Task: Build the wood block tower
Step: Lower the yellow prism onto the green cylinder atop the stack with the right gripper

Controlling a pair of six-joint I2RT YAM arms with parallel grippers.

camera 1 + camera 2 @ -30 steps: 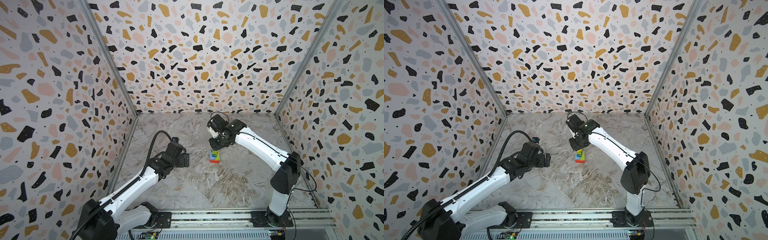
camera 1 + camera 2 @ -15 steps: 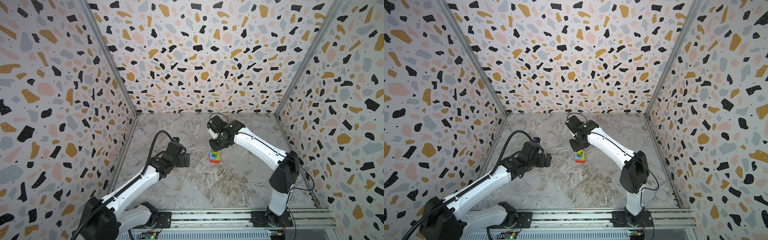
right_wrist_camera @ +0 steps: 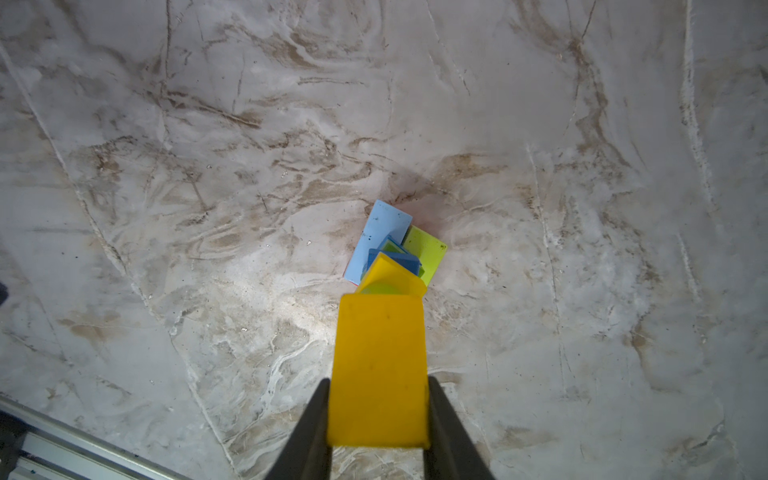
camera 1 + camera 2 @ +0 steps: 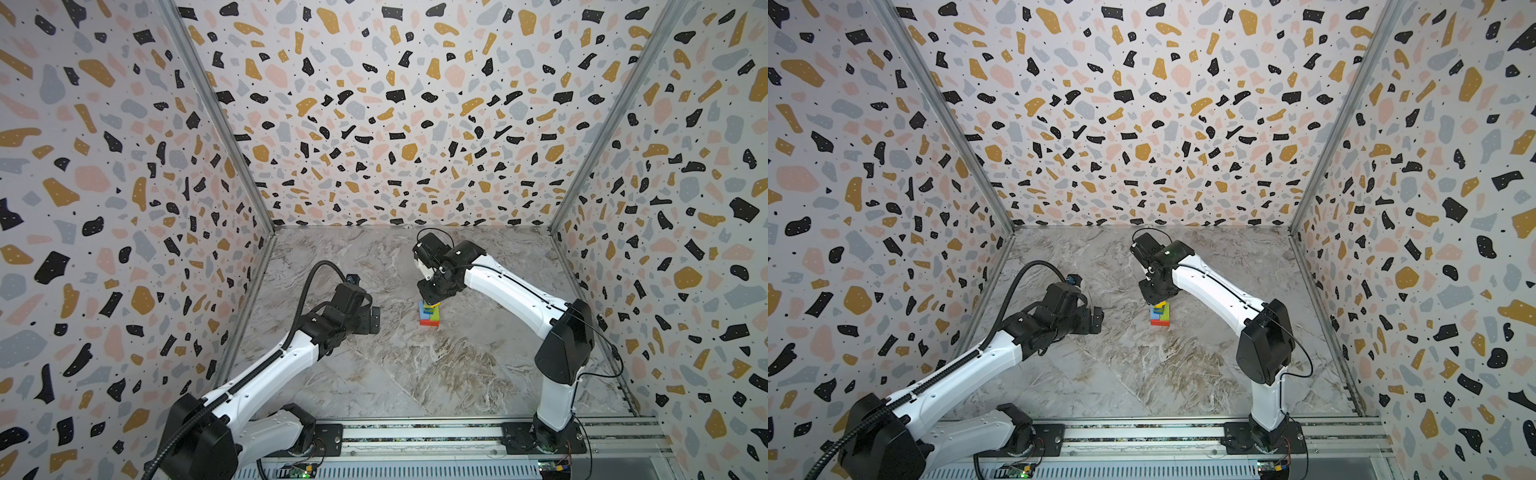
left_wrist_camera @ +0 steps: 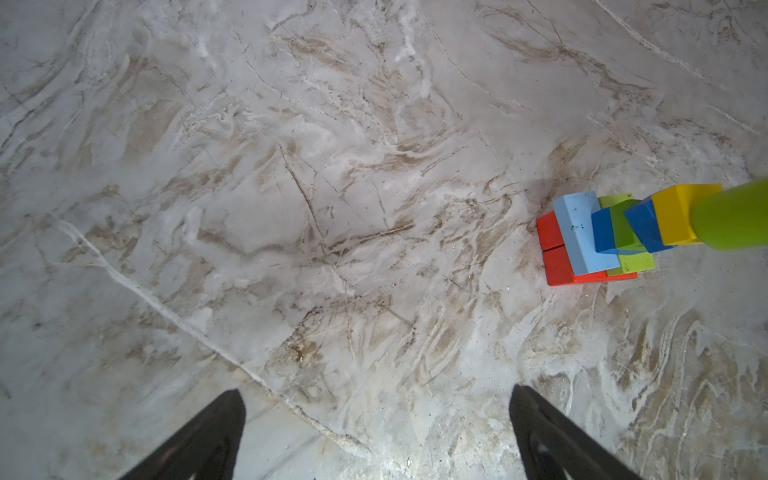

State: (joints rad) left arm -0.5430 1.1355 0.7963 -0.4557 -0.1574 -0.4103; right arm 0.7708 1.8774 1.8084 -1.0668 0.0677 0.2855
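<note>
The wood block tower (image 4: 429, 314) (image 4: 1160, 314) stands mid-floor on the marble. In the left wrist view it rises from red slabs (image 5: 556, 249) through a light blue block (image 5: 582, 232), a lime bar (image 5: 633, 262), blue and green cubes and a yellow cube (image 5: 681, 216) to a lime cylinder (image 5: 733, 220). My right gripper (image 3: 378, 382) (image 4: 432, 296) hangs straight above the tower, shut on a yellow block (image 3: 378, 365) just over the cylinder's top (image 3: 382, 289); whether they touch I cannot tell. My left gripper (image 5: 376, 392) (image 4: 374, 320) is open and empty, left of the tower.
Terrazzo-patterned walls (image 4: 415, 124) close in the marble floor (image 4: 415, 374) on three sides. A metal rail (image 4: 415, 434) carrying both arm bases runs along the front edge. Bare floor lies between the left gripper and the tower.
</note>
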